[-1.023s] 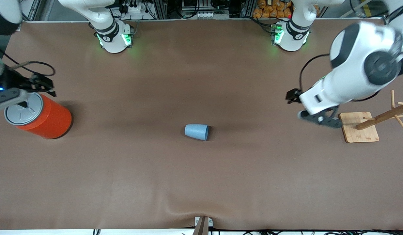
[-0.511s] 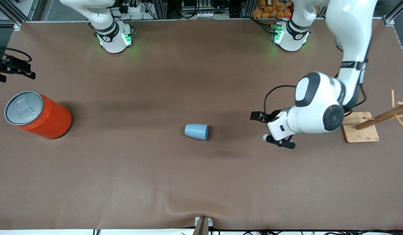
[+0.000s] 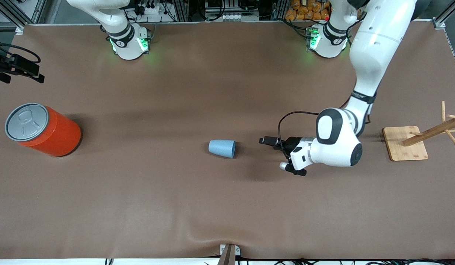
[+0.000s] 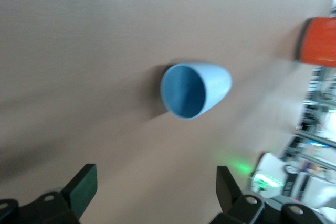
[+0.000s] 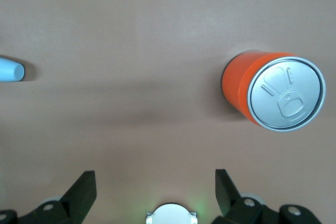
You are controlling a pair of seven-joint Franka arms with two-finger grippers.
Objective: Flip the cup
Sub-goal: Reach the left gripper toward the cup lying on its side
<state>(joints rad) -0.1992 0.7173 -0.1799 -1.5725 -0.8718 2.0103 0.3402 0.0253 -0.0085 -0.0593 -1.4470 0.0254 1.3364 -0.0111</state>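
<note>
Where the brown matte table covering runs nearly edge to edge, it lies mostly flat, with one low ripple at the middle of the edge nearest the front camera.
Surface: plain brown sheet, soft shadows under the arm and beside each object.
Room: along the top of the front view, a metal frame rail, cable bundles and a pile of orange-yellow items stand past the table's edge; both arm bases glow green.
Cup: the small light-blue tapered cup lies on its side near the middle of the table, its open mouth turned toward the left arm's end; the inside is a deeper blue.
Left gripper: the left gripper hangs low over the table between the cup and the wooden stand, aimed at the cup's mouth, apart from it, with its dark fingers spread wide and nothing between them.
Right gripper: the right gripper waits high at the right arm's end of the table, looking down on the can, its fingers spread wide and empty.
Can: the big orange cylindrical can with a grey pull-tab lid stands upright, well apart from the cup.
Stand: the light wooden square-based peg rack sits at the left arm's end of the table.
</note>
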